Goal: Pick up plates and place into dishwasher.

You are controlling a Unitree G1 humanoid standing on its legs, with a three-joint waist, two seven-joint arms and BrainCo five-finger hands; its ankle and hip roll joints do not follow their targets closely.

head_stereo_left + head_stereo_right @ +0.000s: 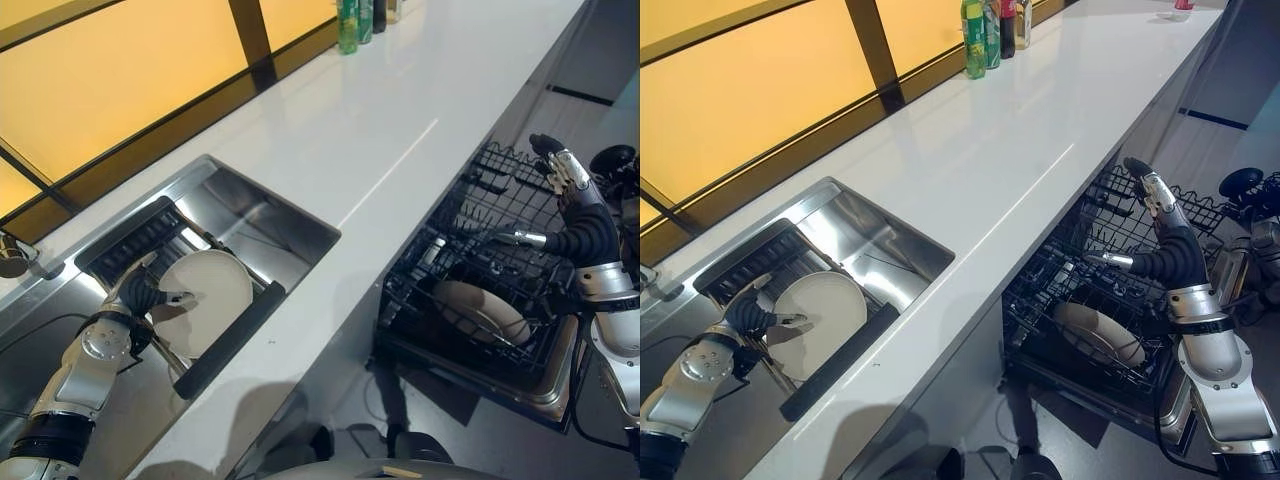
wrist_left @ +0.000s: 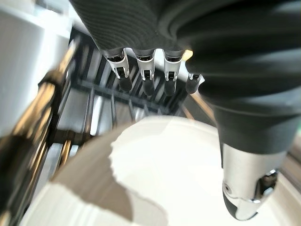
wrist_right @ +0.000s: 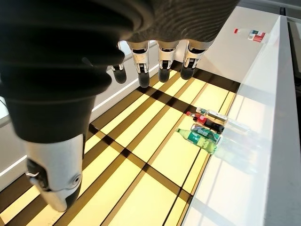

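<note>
— Where is the plate now?

— A white plate (image 1: 205,300) lies on the dark drying rack (image 1: 140,245) that sits across the steel sink (image 1: 270,225), at the near left end of the white desk (image 1: 380,130). The left hand (image 1: 140,295) is at the plate's left rim, thumb reaching over the plate's face.

— Is it holding the plate?

— Hard to be sure. In the left wrist view the fingers (image 2: 146,80) hang fairly straight past the far rim and the thumb (image 2: 247,188) stands over the plate, loosely spread; contact with the plate may be there, but I cannot tell. It does not look like a closed grip.

— And the right hand?

— The right hand (image 1: 1155,215) is raised above the black wire dishwasher rack (image 1: 1080,290), which is pulled out below the desk's front edge. Its fingers are straight and relaxed, holding nothing; its wrist view shows them apart from the thumb.

— Anything in the dishwasher already?

— Yes, one pale plate (image 1: 1098,335) lies tilted in the rack, below the right forearm.

— What else is on the desk?

— A few bottles (image 1: 992,25) stand together at the far back edge, beside the amber panels (image 1: 730,90) behind the desk. A small red thing (image 1: 1183,5) sits at the far end.
</note>
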